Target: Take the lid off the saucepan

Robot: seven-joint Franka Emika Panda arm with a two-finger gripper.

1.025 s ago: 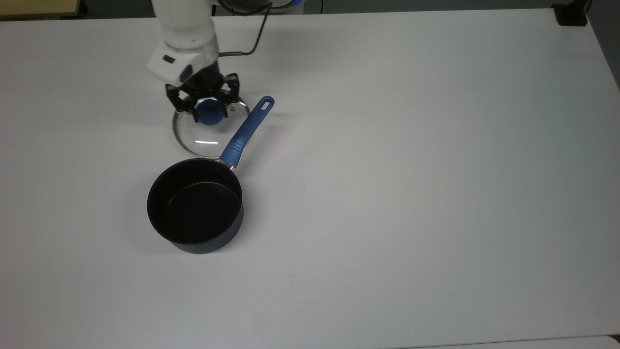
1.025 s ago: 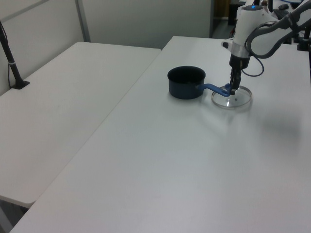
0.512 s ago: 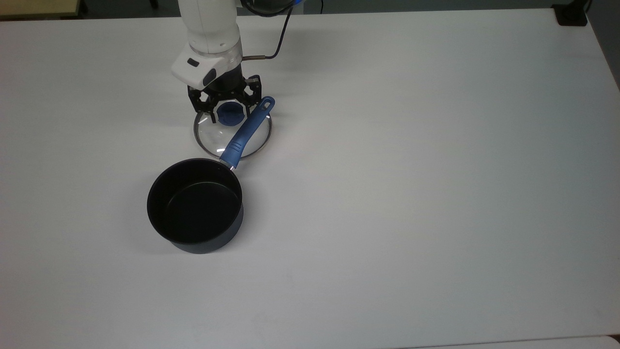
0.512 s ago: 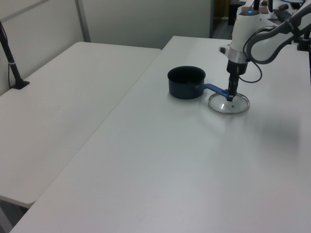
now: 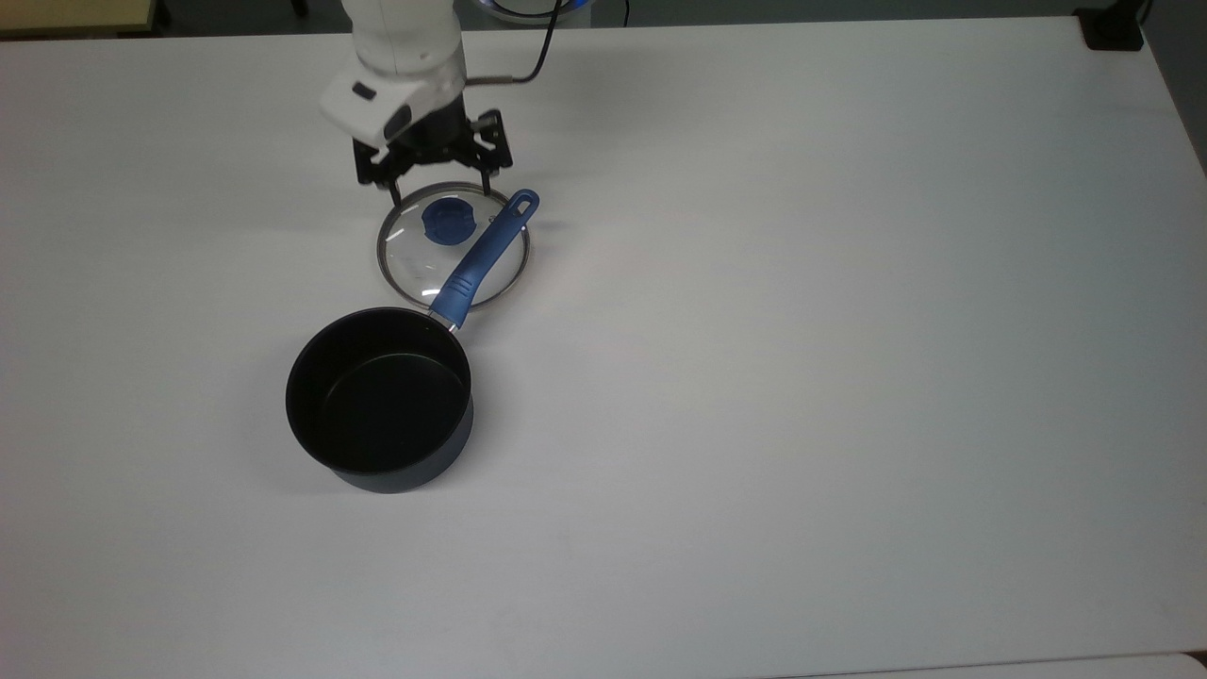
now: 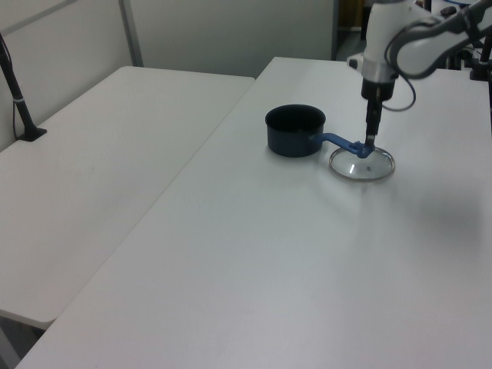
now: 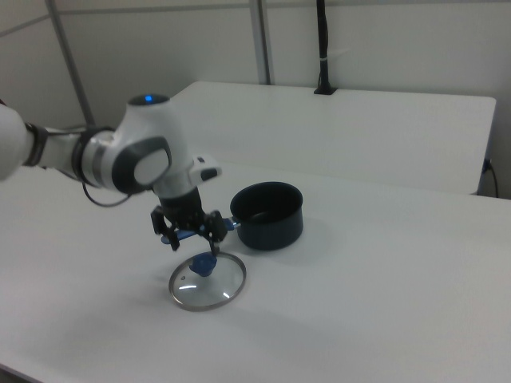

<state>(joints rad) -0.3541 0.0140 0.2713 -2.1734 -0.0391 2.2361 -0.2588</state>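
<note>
In the top view, going from left to right, the saucepan (image 5: 379,401) comes first: it stands open, black inside showing, well below the gripper (image 5: 437,179) and a little to its left, so the pot is already uncovered. Next comes the gripper itself, fingers spread and empty, hanging just above the far edge of the lid (image 5: 454,243); in the right view (image 7: 194,232) it sits clear above the blue knob (image 7: 205,264), which suggests a release and a lift straight up rather than a grasp. The lid lies flat on the table (image 5: 849,330) just below the gripper in the top view, resting on its rim with the knob upward, a stable way to leave glass. Furthest right, the saucepan's handle (image 5: 485,254) slants across the lid's right half, its end just below and right of the gripper, so the lid appears tucked partly beneath it
</note>
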